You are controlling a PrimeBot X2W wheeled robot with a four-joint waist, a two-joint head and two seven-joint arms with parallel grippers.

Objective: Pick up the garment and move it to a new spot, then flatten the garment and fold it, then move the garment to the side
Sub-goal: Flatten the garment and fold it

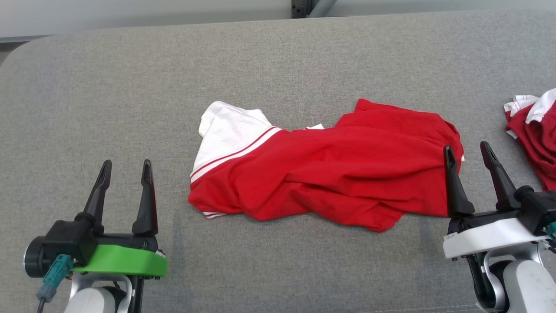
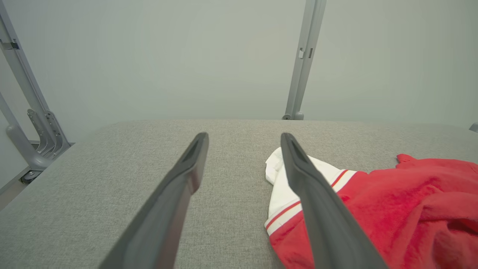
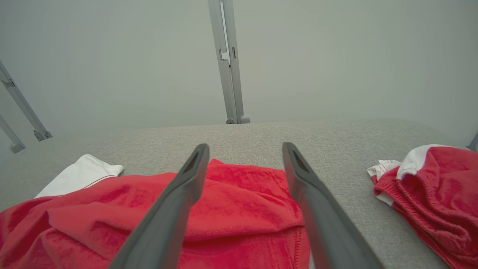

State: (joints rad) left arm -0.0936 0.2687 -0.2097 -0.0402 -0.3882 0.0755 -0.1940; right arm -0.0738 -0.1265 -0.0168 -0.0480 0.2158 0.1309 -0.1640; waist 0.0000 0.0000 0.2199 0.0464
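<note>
A grey fabric-covered table [image 1: 108,87] stood before a pale wall. The crumpled red-and-white shirt [image 1: 330,169] lay near the table's middle, its white part toward the left. The left gripper [image 1: 126,164] was near the front-left corner, fingers apart and empty. The right gripper [image 1: 466,148], also spread and empty, was just beside the shirt's right end. A second red-and-white garment [image 1: 536,130] lay at the right edge.

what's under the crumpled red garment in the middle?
The red garment lies on the grey fabric surface, which shows around it. Its bunched folds hide its own lower layers and anything beneath.
</note>
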